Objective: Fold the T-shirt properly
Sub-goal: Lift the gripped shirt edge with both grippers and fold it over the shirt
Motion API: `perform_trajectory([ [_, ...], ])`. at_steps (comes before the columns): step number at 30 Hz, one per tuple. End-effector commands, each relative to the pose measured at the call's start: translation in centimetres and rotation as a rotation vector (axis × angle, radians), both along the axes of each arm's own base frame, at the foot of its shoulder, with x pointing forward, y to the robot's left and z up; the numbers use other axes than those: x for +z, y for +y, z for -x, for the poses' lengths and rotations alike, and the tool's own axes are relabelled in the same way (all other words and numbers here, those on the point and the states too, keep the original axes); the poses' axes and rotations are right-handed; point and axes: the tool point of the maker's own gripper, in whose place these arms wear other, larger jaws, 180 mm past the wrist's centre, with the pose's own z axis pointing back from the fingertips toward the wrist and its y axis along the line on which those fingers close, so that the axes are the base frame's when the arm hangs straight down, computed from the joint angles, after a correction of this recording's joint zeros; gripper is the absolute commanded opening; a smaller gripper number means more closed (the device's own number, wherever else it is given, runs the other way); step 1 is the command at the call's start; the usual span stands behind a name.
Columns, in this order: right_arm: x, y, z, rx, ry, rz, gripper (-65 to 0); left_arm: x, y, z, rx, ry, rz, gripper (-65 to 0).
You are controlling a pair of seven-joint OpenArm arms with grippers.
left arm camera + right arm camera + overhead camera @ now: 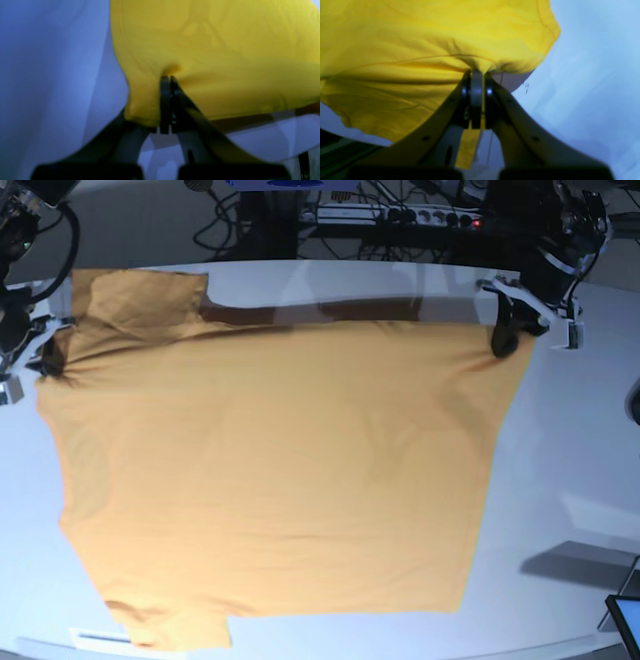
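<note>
Holding: the far edge of the shirt (pixel 280 470) is pinched at both corners.
Left jaws (pixel 168 79): clenched on cloth.
Right jaws (pixel 477 73): clenched on cloth.
Shirt: hanging down toward the near side, far edge lifted well up.
Next: that edge should probably be carried toward the near edge, both arms together.
Hidden: collar, tag and mark cannot be seen.

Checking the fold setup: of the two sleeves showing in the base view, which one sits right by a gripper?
The far sleeve, beside the right gripper; the near sleeve lies at the T-shirt's front edge, away from both.
</note>
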Motion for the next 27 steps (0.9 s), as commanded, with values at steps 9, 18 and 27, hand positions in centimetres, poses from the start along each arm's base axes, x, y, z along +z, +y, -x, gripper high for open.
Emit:
perform_trajectory([
  [9,2.3,2.4,-3.7,0.1,-0.09,0.008,-64.7,1.7,1.0,-1.3,0.049,-0.06,-0.004,-65.0],
  [18,4.5,4.0,-7.0,0.153,-0.17,0.003,-64.6,2.9,1.4,-3.2,0.067,-0.104,-0.006,-65.0],
  [27,5.0,3.9,-9.5,0.186,-0.171,-0.002,-64.6,5.5,6.9,-4.7,0.212,-0.105,-0.069,-65.0],
])
